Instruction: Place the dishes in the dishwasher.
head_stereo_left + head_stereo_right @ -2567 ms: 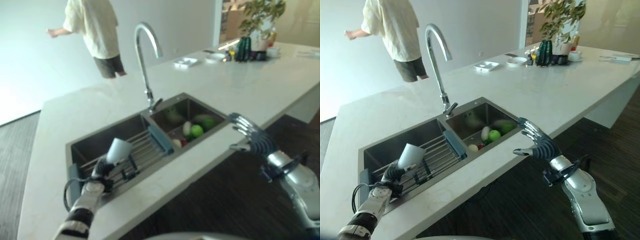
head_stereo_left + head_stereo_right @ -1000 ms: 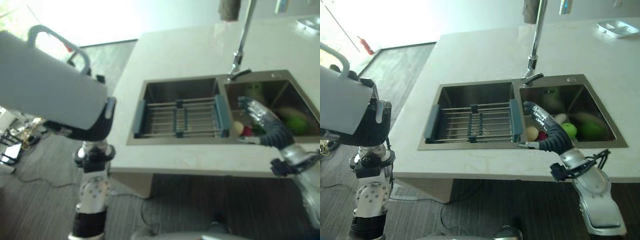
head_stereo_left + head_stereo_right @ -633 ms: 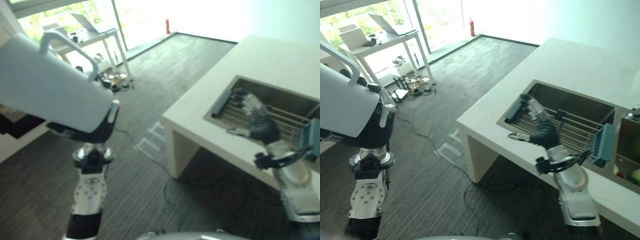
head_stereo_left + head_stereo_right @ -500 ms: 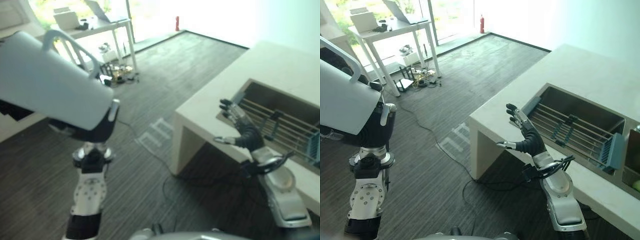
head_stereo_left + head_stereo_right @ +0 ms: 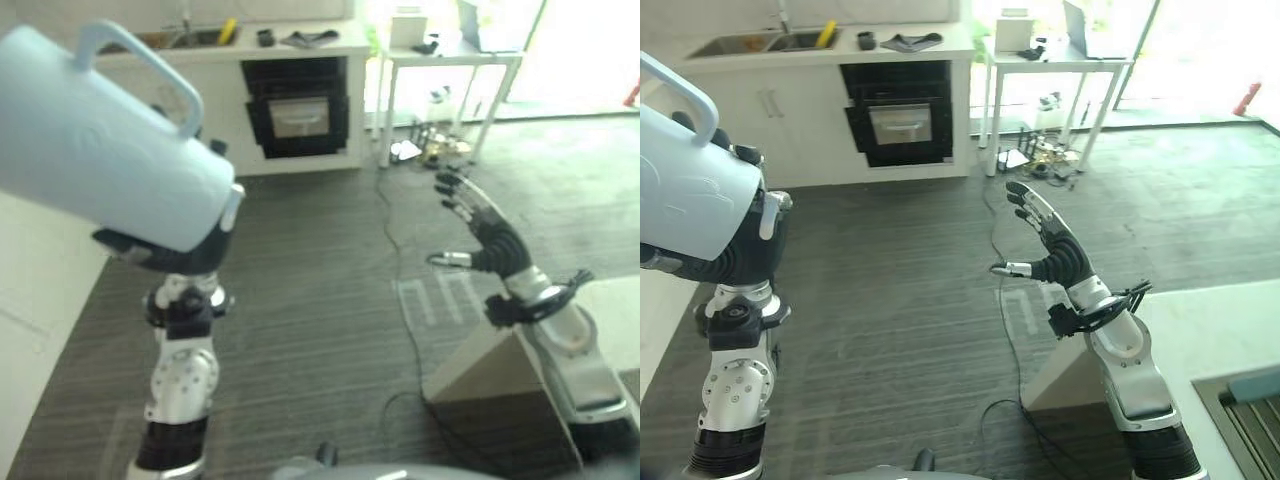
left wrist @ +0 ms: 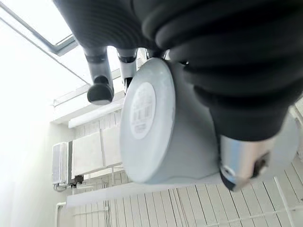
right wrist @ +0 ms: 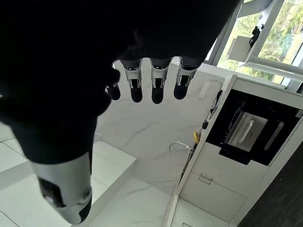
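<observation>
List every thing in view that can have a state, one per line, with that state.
Mug: held up off any surface, tilted, handle on top.
Left hand: shut on the mug.
Right hand: open, fingers straight, holding nothing, raised above the floor.
Built-in appliance: door closed.
Laptop: lid open, on the white table.

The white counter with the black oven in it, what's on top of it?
On the white counter lie a sink, a yellow thing, a small dark cup and a dark cloth. The sink's inside cannot be seen from here.
</observation>
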